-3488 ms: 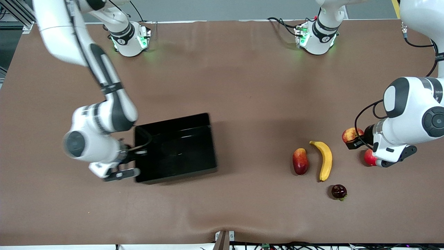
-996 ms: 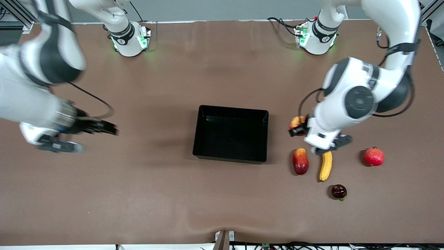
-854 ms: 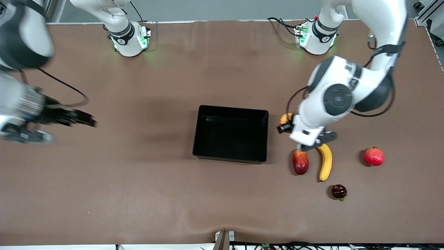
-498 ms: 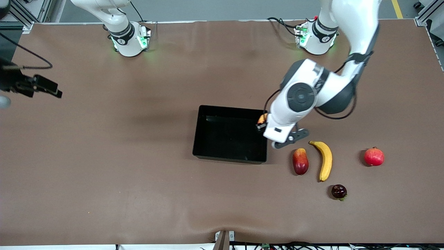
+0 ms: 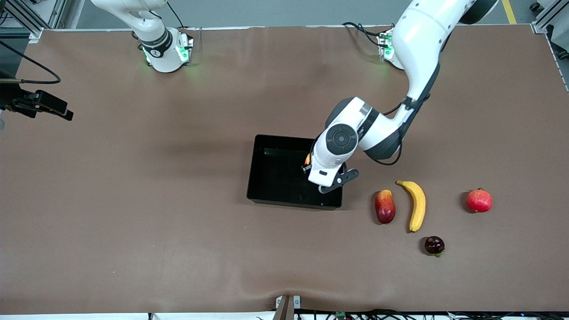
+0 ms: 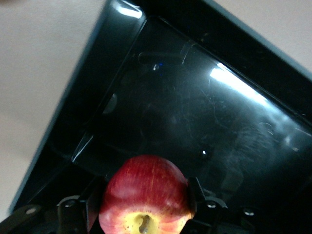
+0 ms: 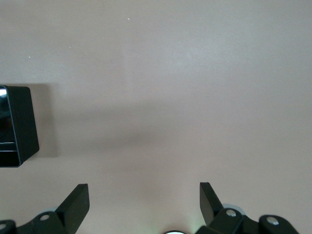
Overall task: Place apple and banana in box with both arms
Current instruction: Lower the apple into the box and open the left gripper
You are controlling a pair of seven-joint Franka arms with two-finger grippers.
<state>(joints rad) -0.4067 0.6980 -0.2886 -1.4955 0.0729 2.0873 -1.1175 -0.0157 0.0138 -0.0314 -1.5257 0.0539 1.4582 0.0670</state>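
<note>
My left gripper (image 5: 307, 163) is shut on the apple (image 6: 145, 196), red with a yellow base, and holds it over the black box (image 5: 266, 178) near the end toward the left arm. In the front view only a sliver of the apple (image 5: 307, 158) shows beside the wrist. The box's glossy floor (image 6: 195, 117) fills the left wrist view. The banana (image 5: 417, 204) lies on the table between the box and the left arm's end. My right gripper (image 7: 145, 197) is open and empty over bare table at the right arm's end (image 5: 53, 106); a corner of the box (image 7: 19, 126) shows in its view.
A red-yellow mango-like fruit (image 5: 385, 206) lies beside the banana. A plain red round fruit (image 5: 479, 200) lies toward the left arm's end. A small dark fruit (image 5: 434, 245) lies nearer the front camera than the banana. The table is covered in brown cloth.
My left gripper has carried the apple from beside the fruits to over the box. My right arm has drawn away from the box to the table's edge.
</note>
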